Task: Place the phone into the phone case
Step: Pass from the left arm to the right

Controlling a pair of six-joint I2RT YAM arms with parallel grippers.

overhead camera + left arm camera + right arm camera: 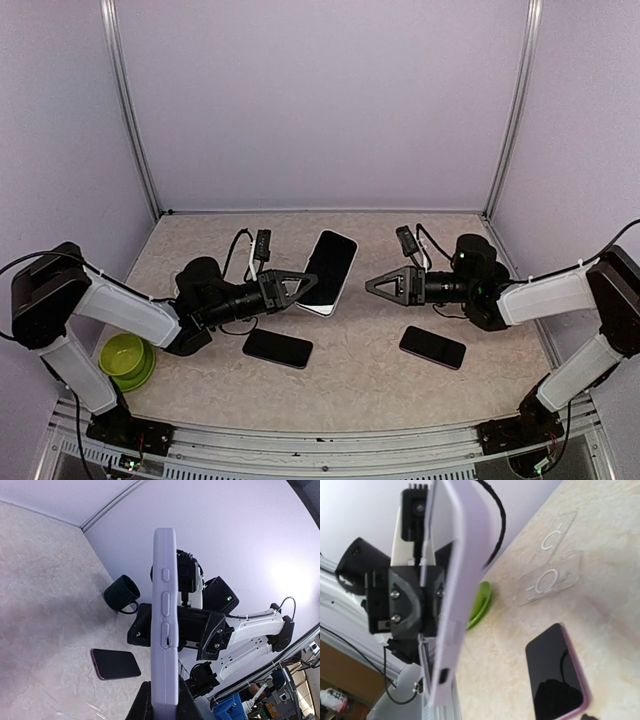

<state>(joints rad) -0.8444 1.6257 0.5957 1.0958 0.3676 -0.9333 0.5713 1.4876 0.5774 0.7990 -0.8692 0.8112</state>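
My left gripper (303, 286) is shut on a lavender phone case (328, 272) and holds it tilted above the table's middle; its upper face looks dark. In the left wrist view the case (165, 620) stands edge-on between my fingers (142, 702). My right gripper (372, 284) faces the case from the right, a short gap away, open and empty. A dark phone (277, 348) lies flat front left and also shows in the right wrist view (560, 675). A second dark phone (432, 347) lies front right and also shows in the left wrist view (115, 663).
A green bowl (125, 358) sits at the front left by the left arm. Clear phone cases (550, 575) lie flat on the table beyond the left phone. Lilac walls close in the back and both sides.
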